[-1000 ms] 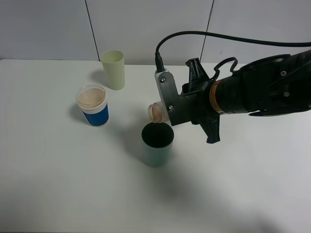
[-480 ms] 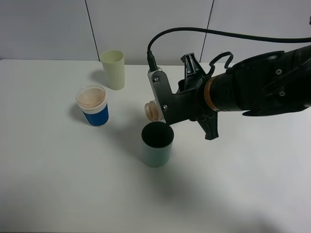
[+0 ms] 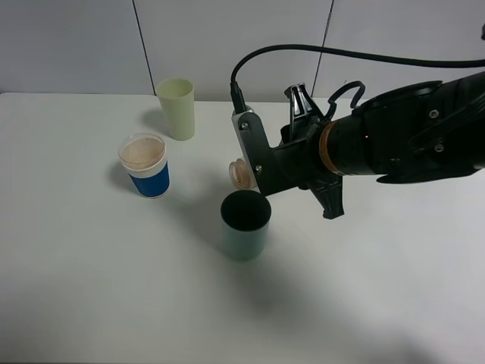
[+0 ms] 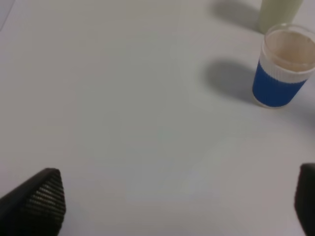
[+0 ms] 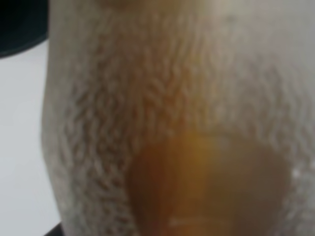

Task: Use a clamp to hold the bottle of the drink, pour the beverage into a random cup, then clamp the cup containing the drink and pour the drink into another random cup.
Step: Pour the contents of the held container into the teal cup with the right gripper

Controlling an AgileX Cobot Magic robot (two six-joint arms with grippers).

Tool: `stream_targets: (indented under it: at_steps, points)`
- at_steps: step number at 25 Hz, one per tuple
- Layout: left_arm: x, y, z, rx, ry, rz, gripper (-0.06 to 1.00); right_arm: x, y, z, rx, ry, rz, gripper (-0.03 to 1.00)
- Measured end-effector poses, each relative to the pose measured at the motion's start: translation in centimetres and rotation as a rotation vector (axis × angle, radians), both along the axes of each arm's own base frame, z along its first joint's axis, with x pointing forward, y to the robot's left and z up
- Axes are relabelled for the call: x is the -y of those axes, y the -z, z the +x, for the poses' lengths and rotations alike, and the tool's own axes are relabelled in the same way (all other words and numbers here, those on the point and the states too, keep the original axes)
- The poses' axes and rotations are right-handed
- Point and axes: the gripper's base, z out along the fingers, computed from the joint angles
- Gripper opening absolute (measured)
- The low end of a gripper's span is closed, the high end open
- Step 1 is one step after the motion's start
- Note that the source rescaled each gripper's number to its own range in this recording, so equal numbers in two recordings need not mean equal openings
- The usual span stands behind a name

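Nearest the camera on the white surface (image 3: 91, 288) stands the teal cup (image 3: 245, 225), upright, its inside too dark to show whether any liquid lies in it. Just behind and above its rim hangs the bottle (image 3: 242, 174), tipped onto its side with the open mouth facing the cup. The mouth sits at the cup's far edge rather than squarely over the middle. The right gripper (image 3: 261, 173) has the bottle: its jaws are closed tight on the body, and the metal plate lies against the bottle's side. From the right wrist view the translucent bottle fills the frame, and an amber-brown patch of drink (image 5: 206, 182) shows inside it, so some liquid seems to be left in there.

Farther back and to the left is a blue cup (image 3: 144, 164) with a white rim, its top pale tan. Beyond it, near the wall, stands a yellow-green cup (image 3: 176, 108).

The left gripper (image 4: 174, 199) shows only in its own wrist view. It hovers over bare surface with its jaws spread wide and nothing between them.

The task looks to be in its first pour. What remains is emptying and setting down the bottle, then clamping the teal cup and pouring it into another cup.
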Motion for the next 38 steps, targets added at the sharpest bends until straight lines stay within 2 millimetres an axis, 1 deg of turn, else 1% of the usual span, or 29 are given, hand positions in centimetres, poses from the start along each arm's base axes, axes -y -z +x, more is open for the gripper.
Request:
stream_targets:
  at_steps: [13, 29, 38]
  points:
    - [0.0, 0.0, 0.0, 0.0, 0.0, 0.0, 0.78, 0.34, -0.76, -0.06, 0.022, 0.016, 0.003, 0.04]
    - [0.0, 0.0, 0.0, 0.0, 0.0, 0.0, 0.78, 0.34, -0.8, -0.03, 0.038, -0.014, -0.025, 0.04]
    - [0.0, 0.0, 0.0, 0.0, 0.0, 0.0, 0.78, 0.02, -0.79, -0.44, 0.044, -0.029, -0.046, 0.04]
